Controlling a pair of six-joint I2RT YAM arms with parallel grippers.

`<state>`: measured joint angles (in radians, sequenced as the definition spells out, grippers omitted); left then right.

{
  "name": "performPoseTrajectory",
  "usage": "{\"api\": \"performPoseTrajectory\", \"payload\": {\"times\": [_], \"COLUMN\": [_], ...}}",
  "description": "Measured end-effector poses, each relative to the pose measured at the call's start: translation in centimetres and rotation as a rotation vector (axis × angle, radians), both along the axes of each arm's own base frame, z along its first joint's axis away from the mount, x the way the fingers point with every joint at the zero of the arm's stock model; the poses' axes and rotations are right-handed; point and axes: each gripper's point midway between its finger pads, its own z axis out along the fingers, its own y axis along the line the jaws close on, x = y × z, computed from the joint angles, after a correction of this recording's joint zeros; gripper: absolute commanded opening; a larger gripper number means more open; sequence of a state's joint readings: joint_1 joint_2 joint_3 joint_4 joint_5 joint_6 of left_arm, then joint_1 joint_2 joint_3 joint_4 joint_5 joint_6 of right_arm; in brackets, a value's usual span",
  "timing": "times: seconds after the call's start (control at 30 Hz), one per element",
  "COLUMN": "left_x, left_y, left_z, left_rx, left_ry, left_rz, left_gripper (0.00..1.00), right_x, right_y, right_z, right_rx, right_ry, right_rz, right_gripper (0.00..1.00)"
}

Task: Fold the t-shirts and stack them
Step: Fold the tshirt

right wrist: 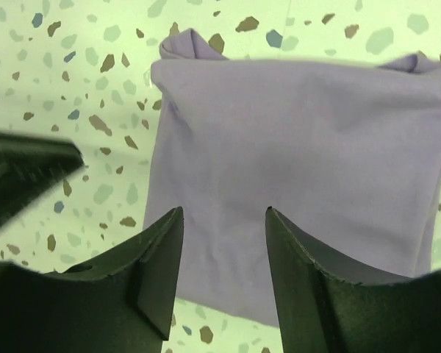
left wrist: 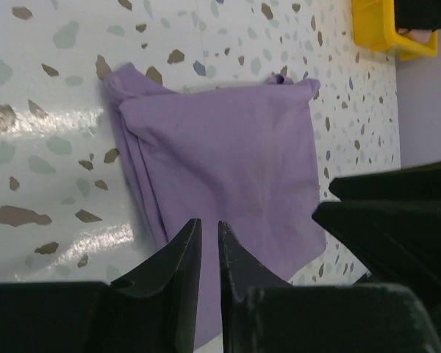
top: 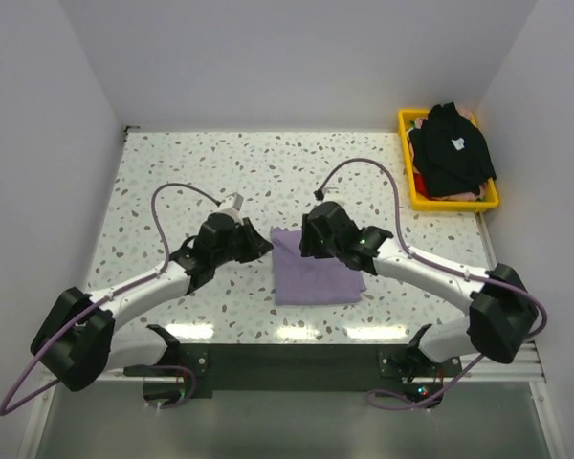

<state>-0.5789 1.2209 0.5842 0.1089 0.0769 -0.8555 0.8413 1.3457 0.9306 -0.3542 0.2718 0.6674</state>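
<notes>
Speckled table (top: 172, 172) | left hand (left wrist: 207, 224) narrowly apart, right hand (right wrist: 224, 213) wide apart | right over lavender t-shirt (left wrist: 228, 154), left just beside it

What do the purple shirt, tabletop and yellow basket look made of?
Purple shirt: soft matte cloth, probably a cotton-like knit; it creases and bunches at the folded corners.
Tabletop: hard and glossy with a speckled terrazzo look; it shows light glare. Stone or laminate is unclear.
Yellow basket: rigid plastic by its look, with smooth uniform colour and a crisp rim.
</notes>
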Motion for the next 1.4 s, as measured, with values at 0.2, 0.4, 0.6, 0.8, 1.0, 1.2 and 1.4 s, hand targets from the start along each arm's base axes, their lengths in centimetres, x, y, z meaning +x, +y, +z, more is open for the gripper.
{"api": "performPoseTrajectory", "payload": {"times": [0.2,0.4,0.6,0.8,1.0,1.2,1.4], "left_x": [-3.0,-4.7,-5.3,-5.2,-5.4,-5.2,-3.5], "left_y": [-2.3,-2.7,-2.5,-2.5,-2.0,-1.7,-1.6], "left_z": [-2.4,-6.3,-9.5,-9.5,-9.3,-7.9,-6.0], "left_rx": [0.001,0.07,0.141,0.145,0.164,0.201,0.19], "left_ry": [0.049,0.135,0.208,0.207,0.209,0.199,0.16], "left_rz": [-0.09,-0.104,-0.073,-0.043,-0.032,-0.045,-0.052], "left_gripper": [0.1,0.0,0.0,0.0,0.0,0.17,0.45], "right_x": [3.1,6.7,9.7,10.3,10.8,11.9,10.1], "right_y": [2.6,3.1,3.3,2.9,1.6,-2.9,-4.0], "right_z": [-3.2,-7.5,-9.4,-9.2,-8.0,-2.7,-3.0], "right_rx": [-0.066,-0.106,-0.062,-0.017,0.006,0.056,0.044], "right_ry": [0.047,0.133,0.201,0.222,0.221,0.126,0.131], "right_rz": [0.004,-0.019,-0.024,-0.022,-0.028,-0.104,-0.098], "right_gripper": [0.45,0.43,0.44,0.47,0.47,0.48,0.48]}}
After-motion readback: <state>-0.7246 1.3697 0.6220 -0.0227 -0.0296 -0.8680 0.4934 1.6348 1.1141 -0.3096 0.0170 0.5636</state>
